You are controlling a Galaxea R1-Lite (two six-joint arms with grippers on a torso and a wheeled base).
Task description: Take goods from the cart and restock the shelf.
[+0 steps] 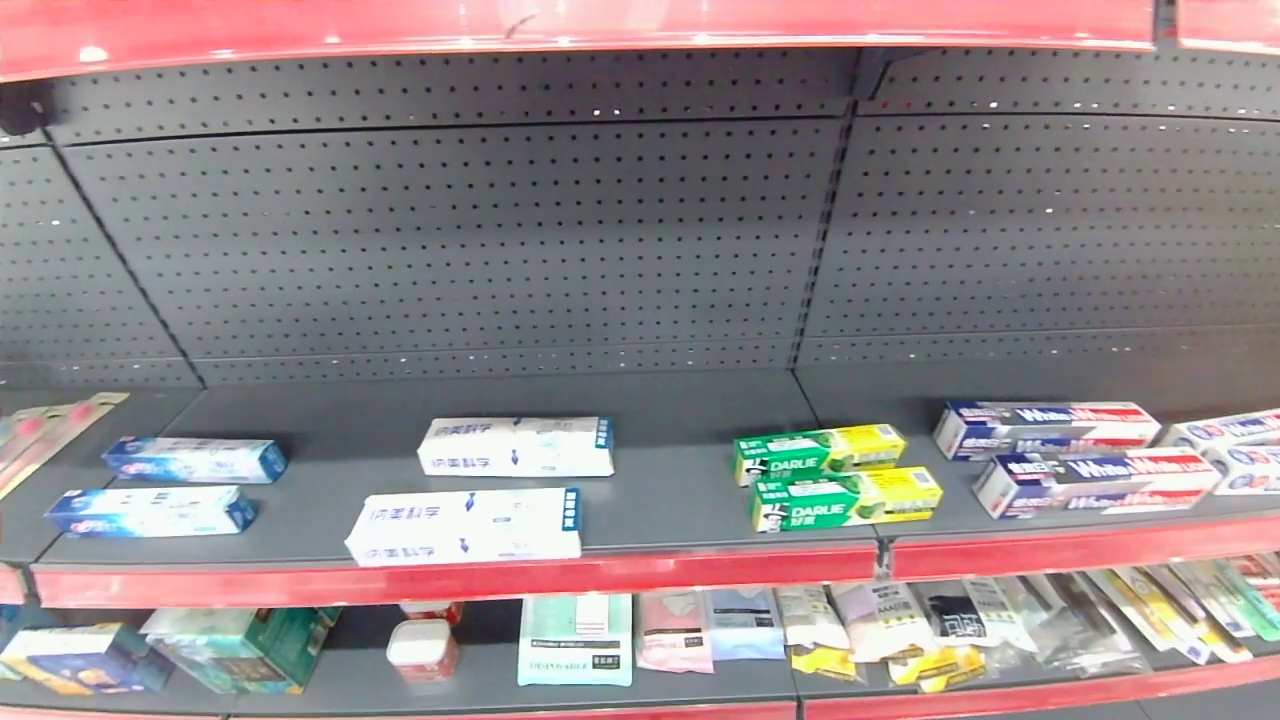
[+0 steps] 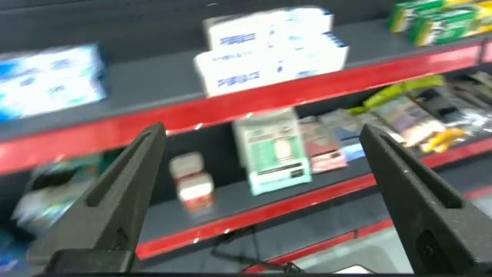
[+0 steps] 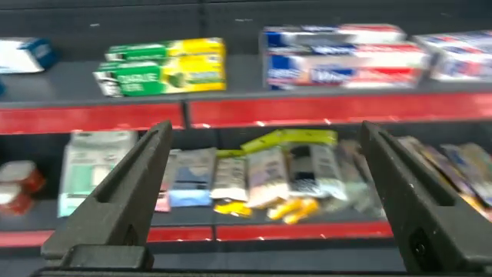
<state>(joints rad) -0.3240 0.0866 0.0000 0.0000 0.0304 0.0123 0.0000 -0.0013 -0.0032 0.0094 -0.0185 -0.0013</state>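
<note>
The grey shelf (image 1: 660, 500) with a red front edge carries toothpaste boxes lying flat: two blue ones (image 1: 195, 460) at left, two white ones (image 1: 515, 446) in the middle, two green-yellow ones (image 1: 818, 452) and two red-white-blue ones (image 1: 1045, 428) at right. My left gripper (image 2: 261, 192) is open and holds nothing; it faces the white boxes (image 2: 269, 48) and the lower shelf. My right gripper (image 3: 265, 192) is open too, with nothing between its fingers, in front of the green-yellow boxes (image 3: 163, 65) and the red-white-blue boxes (image 3: 342, 54).
A lower shelf (image 1: 700, 690) holds packets, sachets, small red-white jars (image 1: 423, 648) and boxed goods (image 1: 240, 648). Toothbrush packs (image 1: 45, 425) lie at the far left. A perforated grey back panel (image 1: 450, 240) rises behind, with a red shelf edge (image 1: 600, 25) overhead.
</note>
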